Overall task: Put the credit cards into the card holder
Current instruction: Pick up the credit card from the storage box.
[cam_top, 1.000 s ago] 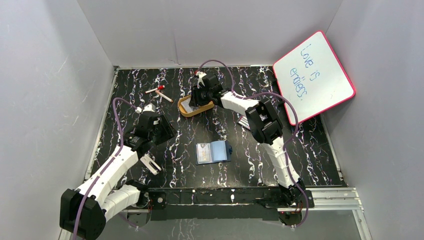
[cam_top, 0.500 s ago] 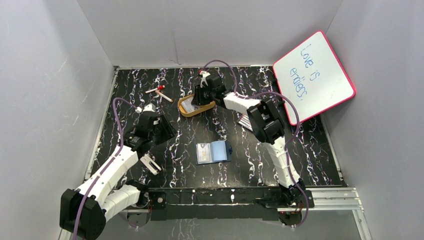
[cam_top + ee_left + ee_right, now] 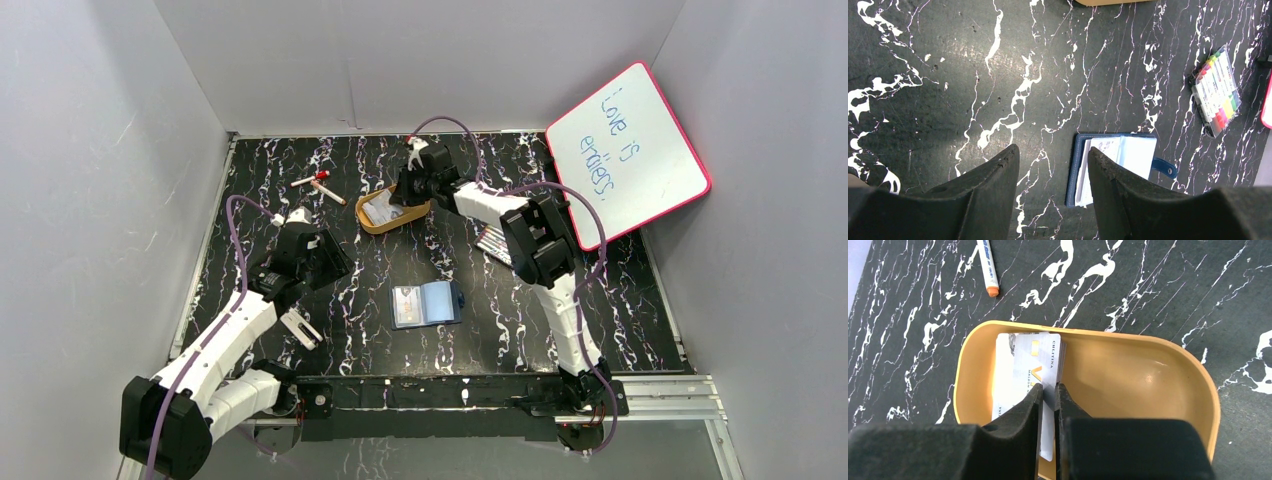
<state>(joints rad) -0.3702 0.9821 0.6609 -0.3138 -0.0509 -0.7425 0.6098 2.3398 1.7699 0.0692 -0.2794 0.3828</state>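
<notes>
Several pale credit cards (image 3: 1040, 360) lie at the left end of an orange tray (image 3: 1148, 375). My right gripper (image 3: 1048, 386) reaches into the tray, its jaws pinched on the edge of the top card, which stands tilted above another card (image 3: 1005, 380). From above, that gripper (image 3: 405, 195) is over the tray (image 3: 385, 229) at the back centre. The card holder (image 3: 427, 304) lies open mid-table with a card (image 3: 406, 306) on its left half. My left gripper (image 3: 1053, 150) hovers open and empty just left of the card holder (image 3: 1128, 152).
A striped pack of markers (image 3: 493, 243) lies right of the tray under the right arm. Two pens (image 3: 320, 185) lie at the back left, one (image 3: 988, 270) near the tray. A pink-framed whiteboard (image 3: 627, 153) leans at the back right.
The right gripper's jaws have closed onto the top card in the tray, and that wrist has shifted slightly right. The left arm has not moved.
</notes>
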